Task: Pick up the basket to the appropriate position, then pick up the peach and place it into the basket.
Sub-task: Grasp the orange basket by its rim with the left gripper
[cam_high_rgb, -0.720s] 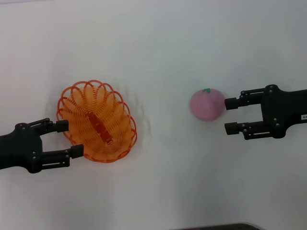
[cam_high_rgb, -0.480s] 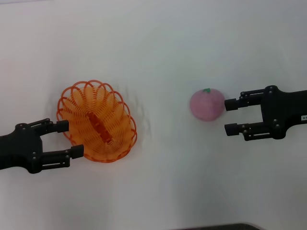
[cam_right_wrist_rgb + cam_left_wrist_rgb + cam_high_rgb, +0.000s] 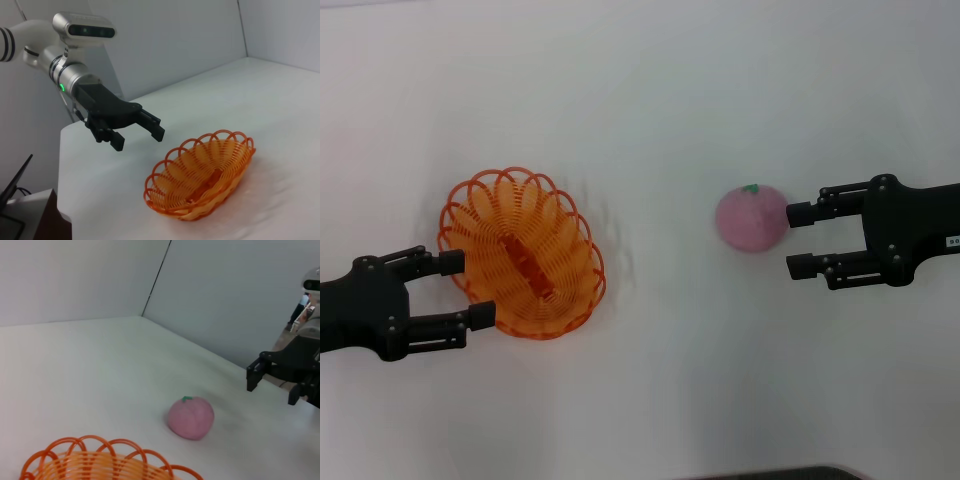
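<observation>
basket (image 3: pixel 107 462) cropped, right claw (image 3: pixel 274 386) cropped

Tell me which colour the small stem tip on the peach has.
Green, clearest in the head view on the peach.

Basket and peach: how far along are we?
Nothing done yet. The basket sits on the table, the left end effector open at its rim. The right end effector is open beside the peach, not gripping. Left: move basket, then peach into it.
</observation>
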Controlling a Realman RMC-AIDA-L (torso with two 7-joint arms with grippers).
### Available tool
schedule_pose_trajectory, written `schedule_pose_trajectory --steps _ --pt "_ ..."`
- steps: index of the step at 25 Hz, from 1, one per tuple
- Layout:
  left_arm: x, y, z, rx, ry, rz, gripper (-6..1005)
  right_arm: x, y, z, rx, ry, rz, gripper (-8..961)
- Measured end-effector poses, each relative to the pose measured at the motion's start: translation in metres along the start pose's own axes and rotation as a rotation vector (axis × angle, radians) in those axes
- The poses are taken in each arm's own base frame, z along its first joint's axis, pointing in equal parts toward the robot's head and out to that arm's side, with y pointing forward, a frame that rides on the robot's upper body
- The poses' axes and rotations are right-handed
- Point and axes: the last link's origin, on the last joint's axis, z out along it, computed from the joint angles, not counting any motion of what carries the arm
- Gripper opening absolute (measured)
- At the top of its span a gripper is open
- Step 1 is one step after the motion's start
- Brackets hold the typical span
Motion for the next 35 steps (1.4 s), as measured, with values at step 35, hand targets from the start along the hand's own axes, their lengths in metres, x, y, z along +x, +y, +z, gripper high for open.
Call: schedule_pose_trajectory --steps 35 --pt "0.213 -0.036 0.015 0.197 -0.455 -0.087 872 -0.009 -0.005 0.002 -0.010 0.009 -0.039 689"
